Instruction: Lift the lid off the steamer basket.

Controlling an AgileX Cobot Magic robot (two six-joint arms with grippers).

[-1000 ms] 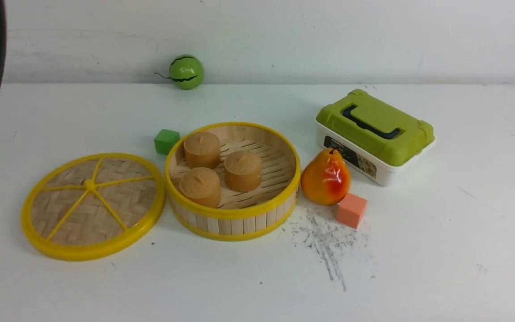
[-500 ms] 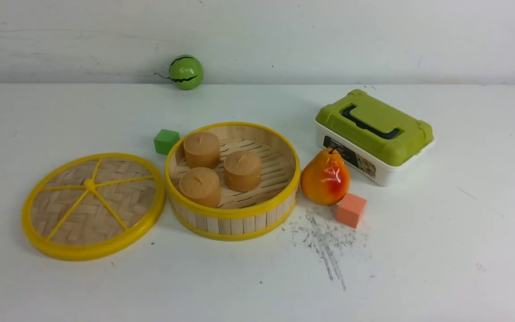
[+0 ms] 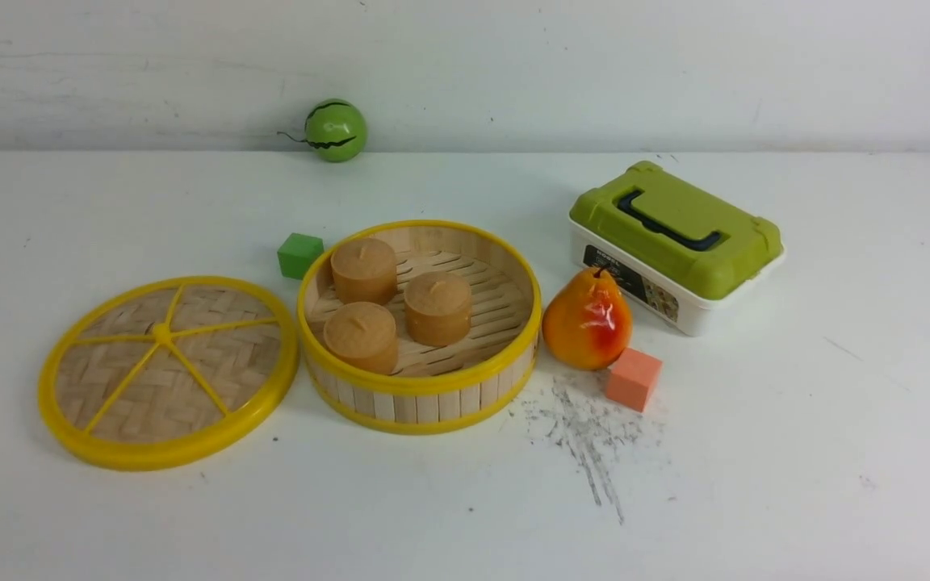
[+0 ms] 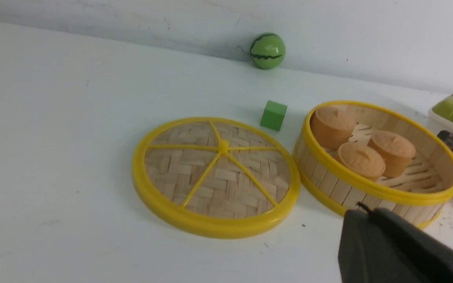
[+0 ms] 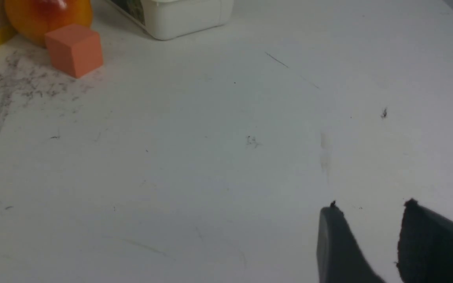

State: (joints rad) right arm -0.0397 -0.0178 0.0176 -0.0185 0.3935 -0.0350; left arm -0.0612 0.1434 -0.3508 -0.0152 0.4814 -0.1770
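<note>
Left gripper (image 4: 364, 214): seen only from its own wrist camera, jaws pressed together, nothing between them. It hangs above the tabletop (image 3: 756, 484), nearer me than the basket. Neither arm shows in the front view.

The lid (image 3: 168, 373) lies flat on the tabletop, spokes and knob facing up, on the left of the steamer basket (image 3: 421, 387). Its rim sits just beside the basket's wall; I cannot tell whether they touch. My read is that it is parked there to leave the basket mouth fully clear, so the task looks done.

Behind the gap between them is a green cube (image 3: 300, 254). Far back against the wall is a small watermelon ball (image 3: 337, 129). Both are out of the working lane.

The basket stands open and upright, with three brown cakes (image 3: 364, 270) standing on its slatted floor.

Right of it a pear (image 3: 588, 320) rests just beside the basket wall, with an orange cube (image 3: 634, 378) against the pear's near side. Behind the pear is a white box with a green lid (image 3: 675, 230), closed.

Right gripper (image 5: 370, 212): jaws apart, empty, over bare tabletop well to the right of the orange cube. I judge it idle, since this job is on the left arm's side.
</note>
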